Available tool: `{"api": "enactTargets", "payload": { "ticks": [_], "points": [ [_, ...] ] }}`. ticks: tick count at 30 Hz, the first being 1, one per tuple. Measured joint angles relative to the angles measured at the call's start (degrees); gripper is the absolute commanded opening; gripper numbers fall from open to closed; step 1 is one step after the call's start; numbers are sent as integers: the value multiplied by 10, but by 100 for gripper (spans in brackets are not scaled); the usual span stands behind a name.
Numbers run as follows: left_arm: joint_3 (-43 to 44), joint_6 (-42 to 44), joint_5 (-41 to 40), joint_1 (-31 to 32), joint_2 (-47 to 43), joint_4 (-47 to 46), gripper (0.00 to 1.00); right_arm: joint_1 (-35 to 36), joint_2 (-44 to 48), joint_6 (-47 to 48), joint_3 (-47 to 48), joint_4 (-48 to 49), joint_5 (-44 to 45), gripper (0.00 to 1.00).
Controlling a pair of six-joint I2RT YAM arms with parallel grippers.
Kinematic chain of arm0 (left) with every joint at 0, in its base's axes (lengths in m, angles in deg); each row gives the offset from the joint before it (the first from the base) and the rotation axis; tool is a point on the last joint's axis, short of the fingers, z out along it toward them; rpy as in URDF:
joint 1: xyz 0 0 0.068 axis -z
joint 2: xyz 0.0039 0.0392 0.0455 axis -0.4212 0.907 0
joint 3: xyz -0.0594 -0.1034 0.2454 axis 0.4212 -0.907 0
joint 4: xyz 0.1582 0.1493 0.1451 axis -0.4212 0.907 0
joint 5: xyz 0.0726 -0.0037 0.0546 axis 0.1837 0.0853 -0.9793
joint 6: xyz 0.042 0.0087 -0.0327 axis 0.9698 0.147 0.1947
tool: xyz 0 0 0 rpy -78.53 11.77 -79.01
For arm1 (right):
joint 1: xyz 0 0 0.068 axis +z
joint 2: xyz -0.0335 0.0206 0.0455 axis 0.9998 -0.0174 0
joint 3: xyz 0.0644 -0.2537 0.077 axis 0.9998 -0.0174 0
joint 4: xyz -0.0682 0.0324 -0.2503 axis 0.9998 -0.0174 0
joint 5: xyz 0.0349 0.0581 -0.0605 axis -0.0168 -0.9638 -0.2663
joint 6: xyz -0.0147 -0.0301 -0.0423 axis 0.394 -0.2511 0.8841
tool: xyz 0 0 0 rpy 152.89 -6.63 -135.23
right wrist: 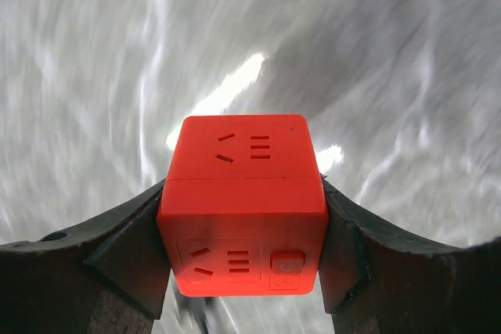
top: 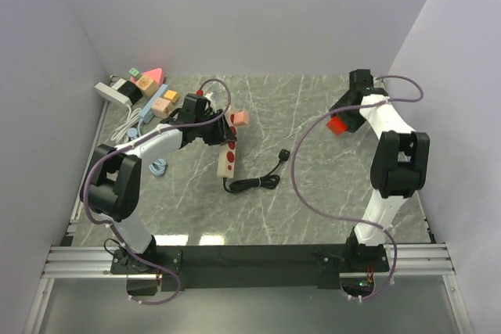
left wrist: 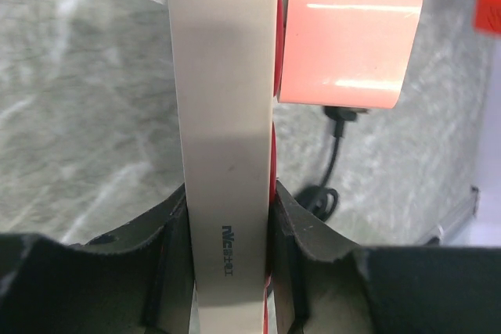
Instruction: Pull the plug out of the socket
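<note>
My left gripper [left wrist: 228,202] is shut on the far half of the cream power strip, the socket [left wrist: 227,107], gripping it across its narrow sides, at the centre left of the table [top: 228,156]. A pink block [left wrist: 348,43] sits plugged in on the strip's red face at its far end [top: 241,118]. At the right, well away from the strip, my right gripper [right wrist: 243,187] is shut on a red cube-shaped plug [right wrist: 243,213] [top: 338,124], which has outlet faces and a small button. The cube's pins are hidden.
The strip's black cord [top: 254,183] coils on the marble table [top: 337,193] and ends in a black plug [top: 285,154]. Toy blocks [top: 153,87] and a white power strip [top: 113,91] lie at the back left. A small blue object [top: 159,167] lies beside the left arm. Walls close in both sides.
</note>
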Motion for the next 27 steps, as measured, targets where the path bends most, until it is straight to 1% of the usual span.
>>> {"api": "enactTargets", "payload": {
  "ticks": [5,10,11,12,13,14,15,16,17,19,20,21,24,27],
  "points": [
    [-16,4,41,0,-1,-9,1,-56,-73,-85,44,36,27,0],
    [-25,4,68,2,-1,-7,1,-87,-128,-164,61,105,31,0],
    [-25,4,72,4,-1,-8,1,-91,-141,-177,69,115,31,2],
    [-25,4,77,6,-1,-9,1,-94,-153,-192,75,129,29,6],
    [-25,4,81,7,-1,-9,0,-98,-162,-204,83,143,27,16],
    [-25,4,84,9,-1,-8,1,-101,-169,-214,88,156,25,23],
    [-25,4,87,11,-1,-9,1,-105,-179,-229,92,178,20,35],
    [-24,4,88,14,-1,-9,1,-108,-187,-242,93,198,12,56],
    [-24,4,91,16,-1,-9,1,-111,-191,-253,94,210,5,64],
    [-24,4,94,21,-1,-8,1,-120,-204,-271,104,227,-11,76],
    [-24,4,96,23,0,-8,1,-125,-215,-278,114,235,-21,88],
    [-24,4,96,24,0,-8,1,-130,-224,-285,122,246,-35,91],
    [-18,4,100,27,8,-8,1,-145,-231,-290,125,267,-71,94],
    [-15,4,100,28,20,-8,1,-155,-209,-284,107,283,-101,95]
  ]
}}
